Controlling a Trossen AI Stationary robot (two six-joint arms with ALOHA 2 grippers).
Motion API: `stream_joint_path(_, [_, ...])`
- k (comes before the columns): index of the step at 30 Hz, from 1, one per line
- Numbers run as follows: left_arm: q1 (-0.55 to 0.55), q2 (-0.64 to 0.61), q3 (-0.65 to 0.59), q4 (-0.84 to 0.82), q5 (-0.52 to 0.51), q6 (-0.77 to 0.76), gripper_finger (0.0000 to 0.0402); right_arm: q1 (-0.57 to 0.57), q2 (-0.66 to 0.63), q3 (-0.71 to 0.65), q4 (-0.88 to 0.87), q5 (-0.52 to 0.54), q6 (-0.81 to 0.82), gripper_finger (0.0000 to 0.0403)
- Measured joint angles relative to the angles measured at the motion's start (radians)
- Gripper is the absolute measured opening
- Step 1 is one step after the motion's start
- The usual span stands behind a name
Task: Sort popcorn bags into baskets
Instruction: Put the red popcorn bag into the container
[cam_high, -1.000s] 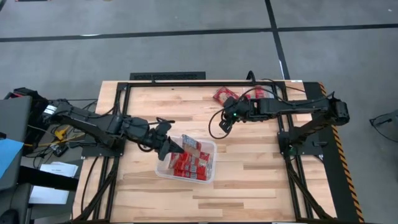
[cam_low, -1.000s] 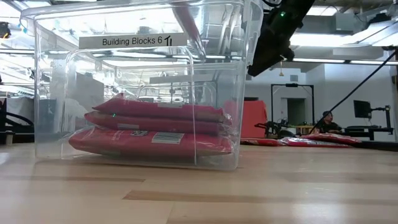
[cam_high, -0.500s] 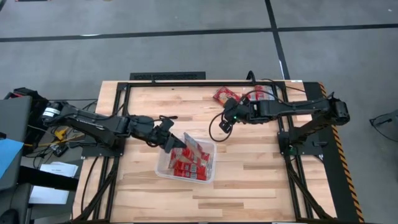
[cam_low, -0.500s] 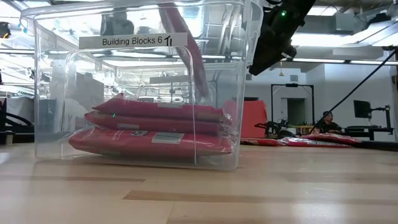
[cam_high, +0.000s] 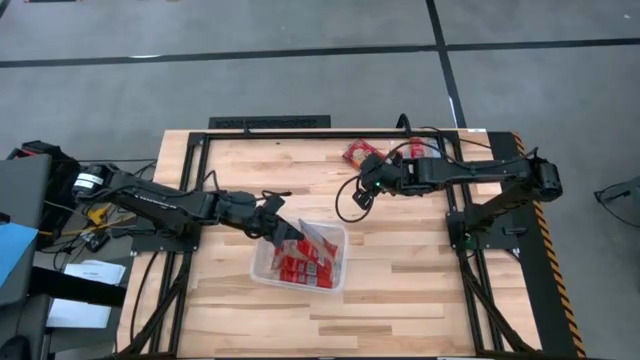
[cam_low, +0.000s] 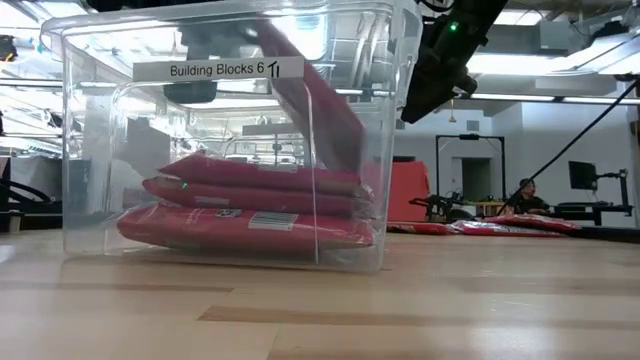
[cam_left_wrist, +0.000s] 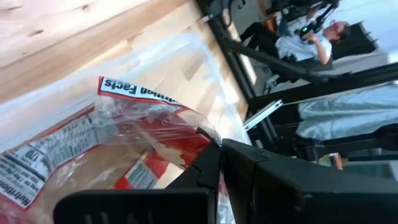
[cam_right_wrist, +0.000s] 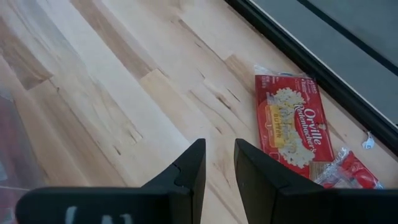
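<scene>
The clear tub (cam_high: 300, 258) stands mid-table with several red popcorn bags (cam_low: 240, 205) stacked flat inside. My left gripper (cam_high: 283, 231) reaches over the tub's left rim, shut on one more red bag (cam_high: 315, 240). That bag slants down inside the tub (cam_low: 315, 100). My right gripper (cam_high: 364, 196) hovers above bare wood right of the tub, its fingers a little open and holding nothing (cam_right_wrist: 219, 163). Loose bags (cam_high: 360, 152) lie flat near the far edge; two show in the right wrist view (cam_right_wrist: 287, 124). My left gripper pinches the bag between its two fingers by the clear-wrapped end (cam_left_wrist: 198, 138). It comes from the table's left, slanting down over the tub rim. The bag hangs tilted below the fingers inside the tub, lower end (cam_low: 345, 150) near the stacked bags; whether it touches them, I cannot tell.
A black frame (cam_high: 270, 122) runs along the table's edges. Cables (cam_high: 350, 205) hang under the right arm. More bags lie at the far right (cam_high: 420, 150). Bare wood stretches near and right of the tub (cam_high: 420, 280). A person sits in the room beyond (cam_low: 522, 190).
My left gripper has moved toward the table's right, over the tub's rim, and gone down. The bag it holds has sunk from above the rim deep into the tub, still slanted. The tub has shifted slightly.
</scene>
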Motion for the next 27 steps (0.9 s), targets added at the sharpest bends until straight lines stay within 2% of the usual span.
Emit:
stream_joint_path(4, [0.003, 0.003, 0.002, -0.04, 0.001, 0.031, 0.0033, 0.0, 0.0, 0.0, -0.007, 0.0, 0.0, 0.0108])
stream_joint_path(9, [0.026, -0.014, 0.0, -0.1, 0.01, 0.049, 0.0112, 0.0, 0.0, 0.0, -0.01, 0.0, 0.0, 0.0108])
stream_joint_path(16, [0.078, -0.035, -0.001, -0.105, 0.151, 0.015, 0.0214, 0.0, 0.0, 0.0, -0.011, 0.0, 0.0, 0.0108])
stream_joint_path(22, [0.125, -0.128, -0.002, -0.151, 0.212, -0.036, 0.0239, 0.0, 0.0, 0.0, -0.011, 0.0, -0.002, 0.0108])
stream_joint_path(27, [0.164, -0.249, -0.002, -0.235, 0.188, -0.056, 0.024, -0.004, 0.0, 0.0, -0.03, 0.006, 0.0, 0.0108])
